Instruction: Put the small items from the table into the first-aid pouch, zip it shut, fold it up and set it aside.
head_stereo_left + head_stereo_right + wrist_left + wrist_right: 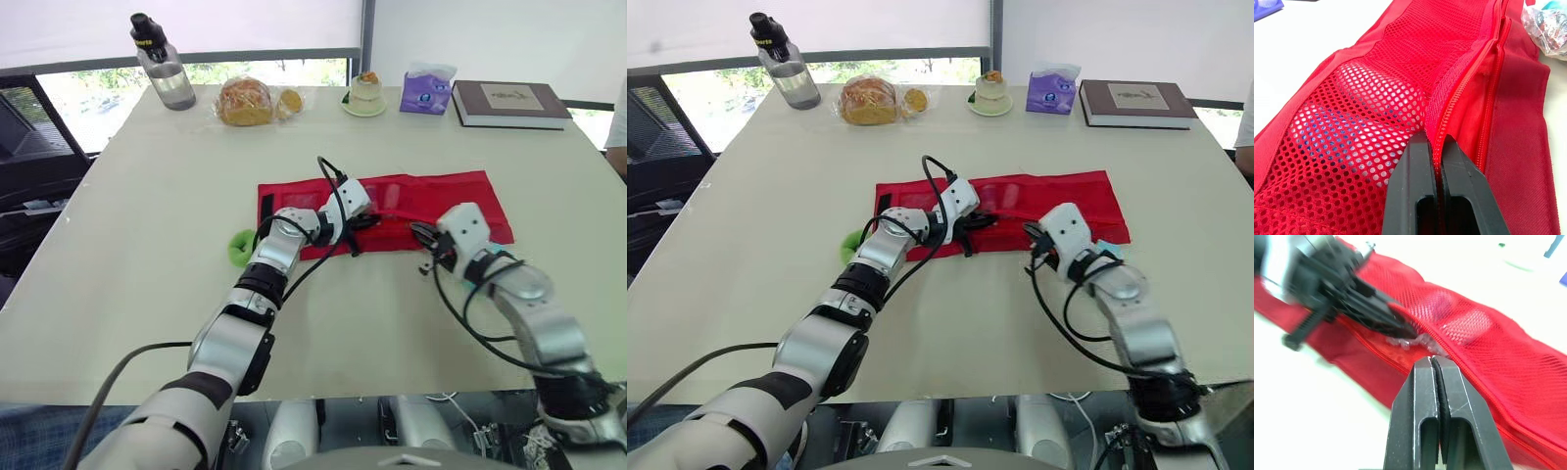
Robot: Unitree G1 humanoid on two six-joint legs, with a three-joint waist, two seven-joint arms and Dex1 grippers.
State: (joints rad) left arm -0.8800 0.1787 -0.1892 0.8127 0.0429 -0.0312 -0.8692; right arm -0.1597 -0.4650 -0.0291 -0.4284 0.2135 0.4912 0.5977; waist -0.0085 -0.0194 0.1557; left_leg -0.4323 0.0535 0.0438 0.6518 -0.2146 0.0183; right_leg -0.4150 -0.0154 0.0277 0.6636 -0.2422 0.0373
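The red first-aid pouch (446, 196) lies unfolded in the middle of the table. My left gripper (1434, 139) is shut on the zipper edge of the pouch's mesh pocket (1366, 112), lifting it slightly; it is also seen from the head camera (368, 221). My right gripper (1434, 360) is shut, its tips above the pouch, a little to the right of the left fingers and not touching the crinkly clear plastic packet (1418, 341) at the pocket's mouth. A green roll (240, 247) lies by the pouch's left end. A small teal item (496, 251) shows behind my right wrist.
Along the far edge stand a water bottle (162, 69), bagged bread (247, 101), a small dessert on a plate (365, 95), a purple tissue pack (427, 90) and a book (509, 103). An office chair (29, 166) is off the left side. A person's sleeve (619, 117) shows at the right.
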